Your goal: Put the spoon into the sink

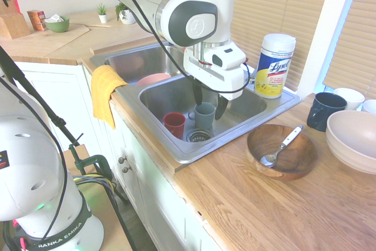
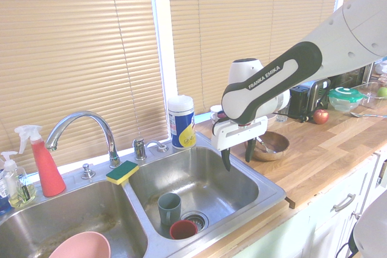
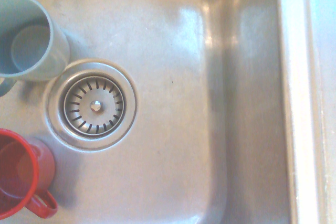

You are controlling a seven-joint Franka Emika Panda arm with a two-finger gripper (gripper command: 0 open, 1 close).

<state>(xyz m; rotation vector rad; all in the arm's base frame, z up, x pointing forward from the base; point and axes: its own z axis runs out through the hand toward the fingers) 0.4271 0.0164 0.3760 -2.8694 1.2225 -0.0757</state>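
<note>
The spoon [image 1: 282, 146] lies in the round wooden bowl [image 1: 296, 160] on the counter to the right of the sink [image 1: 170, 95], its shiny bowl down and its pale handle resting on the rim. My gripper [image 1: 210, 105] hangs open over the sink's right basin [image 2: 224, 179], with nothing between its fingers. It is well to the left of the spoon and apart from it. The wrist view looks straight down at the basin floor [image 3: 173, 145] and the round drain [image 3: 94, 105].
A teal mug [image 1: 204, 115] and a red cup [image 1: 174, 124] stand in the basin by the drain. A Lysol canister [image 1: 274, 64] stands behind the sink. A yellow cloth [image 1: 104, 89] hangs over the front rim. A dark mug [image 1: 325, 110] and white bowls [image 1: 355, 136] sit right of the wooden bowl.
</note>
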